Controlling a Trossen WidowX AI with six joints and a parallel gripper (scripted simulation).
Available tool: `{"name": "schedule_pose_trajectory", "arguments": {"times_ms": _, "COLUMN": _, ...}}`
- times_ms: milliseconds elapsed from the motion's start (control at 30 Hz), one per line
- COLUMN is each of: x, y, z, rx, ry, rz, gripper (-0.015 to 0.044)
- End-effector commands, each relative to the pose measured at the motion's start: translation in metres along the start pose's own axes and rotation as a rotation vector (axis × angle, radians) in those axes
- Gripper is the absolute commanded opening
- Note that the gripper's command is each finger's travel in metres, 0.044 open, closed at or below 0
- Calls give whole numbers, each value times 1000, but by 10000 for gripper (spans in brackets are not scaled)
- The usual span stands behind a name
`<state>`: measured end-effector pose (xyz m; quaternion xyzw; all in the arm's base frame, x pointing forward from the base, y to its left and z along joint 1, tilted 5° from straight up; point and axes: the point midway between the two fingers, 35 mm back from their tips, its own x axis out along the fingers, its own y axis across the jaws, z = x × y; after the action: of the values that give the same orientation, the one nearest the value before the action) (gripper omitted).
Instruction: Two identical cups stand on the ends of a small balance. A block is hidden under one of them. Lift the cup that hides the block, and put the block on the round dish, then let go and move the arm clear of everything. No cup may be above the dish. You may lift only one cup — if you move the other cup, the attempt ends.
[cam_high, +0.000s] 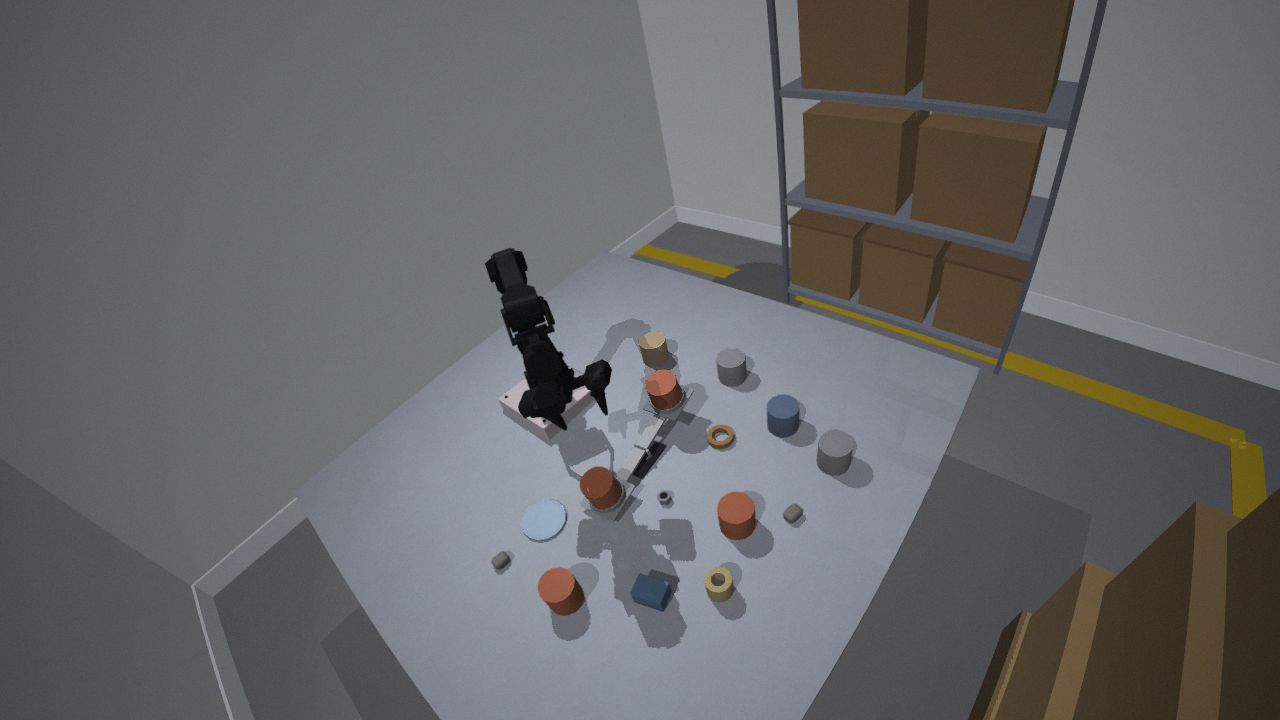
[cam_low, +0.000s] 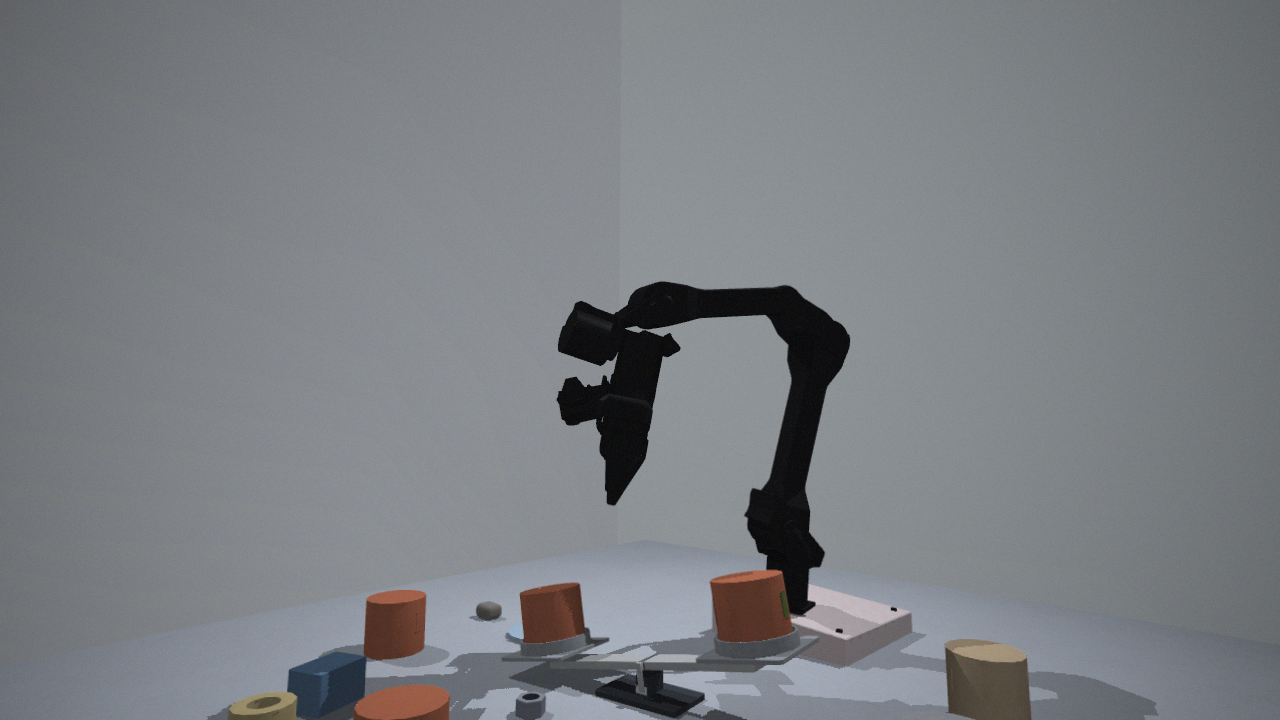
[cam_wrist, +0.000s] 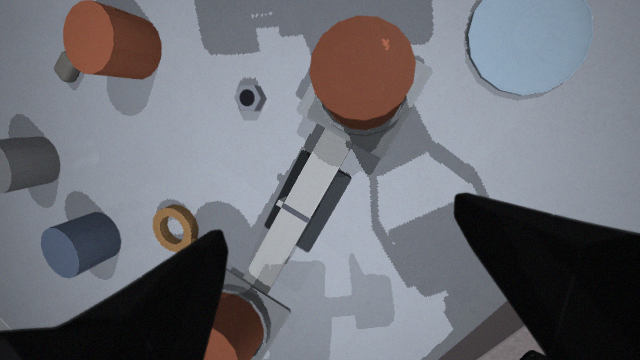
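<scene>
A small balance (cam_high: 646, 452) (cam_low: 644, 664) (cam_wrist: 306, 195) carries two identical orange cups. One cup (cam_high: 662, 387) (cam_low: 750, 604) stands on the end near the arm's base; in the wrist view (cam_wrist: 235, 327) my left finger half hides it. The other cup (cam_high: 599, 486) (cam_low: 552, 611) (cam_wrist: 362, 67) stands on the end next to the round light-blue dish (cam_high: 544, 519) (cam_wrist: 530, 45). A blue block shows. My gripper (cam_high: 601, 402) (cam_low: 617, 488) (cam_wrist: 340, 222) is open and empty. It points down from high above the balance, between the two cups.
Loose look-alike orange cylinders (cam_high: 735, 514) (cam_high: 560, 591) stand nearby. Also around are a blue block (cam_high: 650, 591), two rings (cam_high: 720, 436) (cam_high: 718, 582), a nut (cam_high: 665, 497), grey, blue and tan cylinders (cam_high: 835, 451) (cam_high: 782, 415) (cam_high: 653, 349), and a shelf of boxes (cam_high: 921, 161).
</scene>
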<state>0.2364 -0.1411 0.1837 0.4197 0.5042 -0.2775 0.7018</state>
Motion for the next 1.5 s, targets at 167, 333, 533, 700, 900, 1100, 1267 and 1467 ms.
{"name": "schedule_pose_trajectory", "arguments": {"times_ms": 167, "x": 28, "y": -2, "z": 27, "rx": 251, "ry": 57, "rz": -116, "gripper": 440}}
{"name": "schedule_pose_trajectory", "arguments": {"times_ms": 333, "x": 48, "y": -5, "z": 40, "rx": 395, "ry": 80, "rz": -191, "gripper": 440}}
{"name": "schedule_pose_trajectory", "arguments": {"times_ms": 533, "x": 74, "y": -10, "z": 54, "rx": 562, "ry": 94, "rz": -287, "gripper": 440}}
{"name": "schedule_pose_trajectory", "arguments": {"times_ms": 700, "x": 81, "y": -12, "z": 57, "rx": 601, "ry": 95, "rz": -311, "gripper": 440}}
{"name": "schedule_pose_trajectory", "arguments": {"times_ms": 900, "x": 94, "y": -15, "z": 55, "rx": 601, "ry": 95, "rz": -311, "gripper": 440}}
{"name": "schedule_pose_trajectory", "arguments": {"times_ms": 1100, "x": 98, "y": -16, "z": 54, "rx": 601, "ry": 95, "rz": -311, "gripper": 440}}
{"name": "schedule_pose_trajectory", "arguments": {"times_ms": 1267, "x": 105, "y": -18, "z": 53, "rx": 601, "ry": 95, "rz": -311, "gripper": 440}}
{"name": "schedule_pose_trajectory", "arguments": {"times_ms": 1467, "x": 115, "y": -21, "z": 52, "rx": 601, "ry": 95, "rz": -311, "gripper": 440}}
